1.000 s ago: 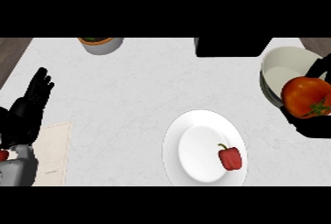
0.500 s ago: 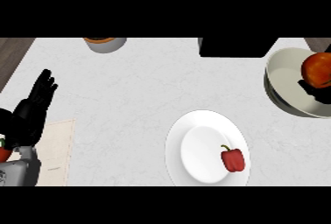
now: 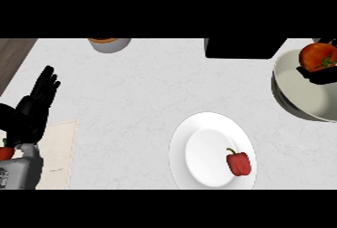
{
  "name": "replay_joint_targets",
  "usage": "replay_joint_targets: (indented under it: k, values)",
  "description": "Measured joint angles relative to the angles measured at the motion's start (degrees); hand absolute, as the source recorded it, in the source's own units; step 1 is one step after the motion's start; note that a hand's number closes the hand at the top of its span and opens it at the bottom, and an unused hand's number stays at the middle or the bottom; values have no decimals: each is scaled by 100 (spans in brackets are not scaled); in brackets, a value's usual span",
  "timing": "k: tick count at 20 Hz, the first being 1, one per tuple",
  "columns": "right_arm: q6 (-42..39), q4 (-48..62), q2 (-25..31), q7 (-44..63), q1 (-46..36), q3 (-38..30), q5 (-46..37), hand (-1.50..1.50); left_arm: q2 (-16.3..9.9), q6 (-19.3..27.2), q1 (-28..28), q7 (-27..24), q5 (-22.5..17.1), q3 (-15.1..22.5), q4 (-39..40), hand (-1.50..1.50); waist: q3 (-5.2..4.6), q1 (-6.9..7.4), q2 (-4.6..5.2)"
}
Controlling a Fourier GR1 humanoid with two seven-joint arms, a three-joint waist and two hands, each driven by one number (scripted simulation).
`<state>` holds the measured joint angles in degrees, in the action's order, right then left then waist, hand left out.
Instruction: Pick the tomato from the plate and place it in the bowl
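The red tomato (image 3: 316, 54) with its green stem is at the top right, over the far part of the white bowl (image 3: 304, 95). My right hand (image 3: 320, 75) shows only as black fingers curled under the tomato, shut on it; the rest of the hand is cut off by the right edge. The white plate (image 3: 201, 153) lies at the lower middle with a red bell pepper (image 3: 238, 163) on its right side. My left hand (image 3: 34, 109) rests open at the left edge, fingers up, far from the plate and the bowl.
A grey cup (image 3: 109, 44) stands at the far edge, top left of centre. A black box (image 3: 245, 47) sits at the top beside the bowl. A beige mat (image 3: 58, 153) lies at the lower left, and a small red thing (image 3: 5, 152) shows at the left edge.
My right hand has carried the tomato away from me and to the right, from beside the bowl's near rim to over its far part. The left hand has stayed put.
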<state>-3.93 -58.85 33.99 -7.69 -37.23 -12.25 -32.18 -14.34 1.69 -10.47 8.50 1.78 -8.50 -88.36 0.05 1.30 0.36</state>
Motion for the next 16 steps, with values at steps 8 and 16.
replay_joint_targets:
  k: [8,16]
  values:
    - [48,2143,300,-175,-576,169,-666,-150,130,45,-35,-105,109,129,48,0,5,129,58]
    - [-501,3570,560,-1450,-969,-308,-262,-150,85,-25,-56,-23,56,82,4,0,16,116,60]
